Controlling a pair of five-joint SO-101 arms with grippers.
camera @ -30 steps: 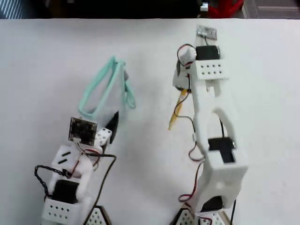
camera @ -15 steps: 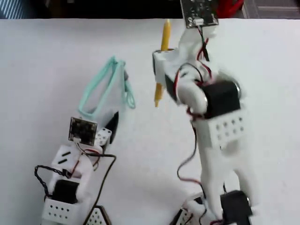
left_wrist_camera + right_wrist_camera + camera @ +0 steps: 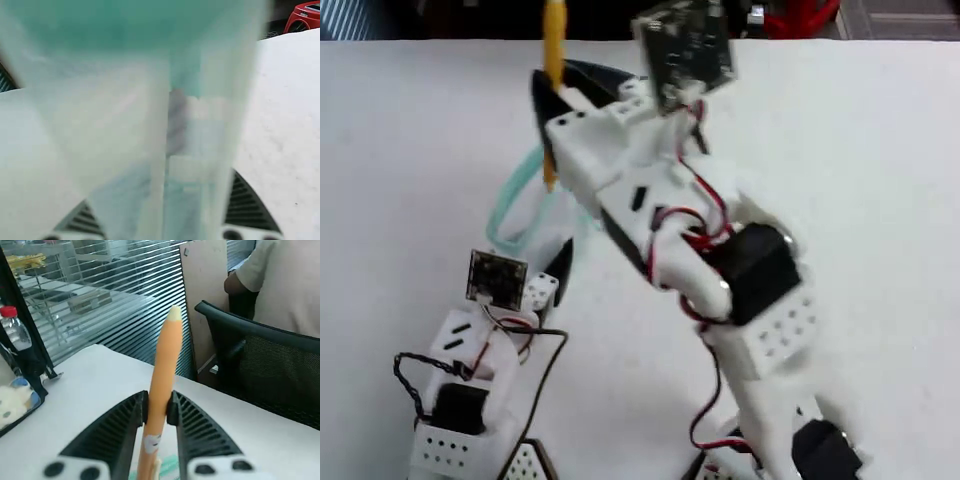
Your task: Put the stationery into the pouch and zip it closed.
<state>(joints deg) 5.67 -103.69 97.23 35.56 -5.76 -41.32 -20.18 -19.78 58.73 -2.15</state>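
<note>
**White Shells, Black Servos, Red Wiring**

Printed in white plastic throughout, on both the left arm and the right arm, with blocky, round-edged links. Fitted with black servo blocks, one at 7 o'clock in the high view, another just past centre toward 4 o'clock. Drilled with rows of small dark holes on the white brackets (rather like dice faces). Strung with red and black wires along the right arm, plus a black cable looping out at 8 o'clock beside the left. Topped with a bare square circuit board on each wrist. Finished with black, ribbed, wedge-shaped fingers on the left gripper and the right gripper, bolted to white bases with dark screw holes.
</note>
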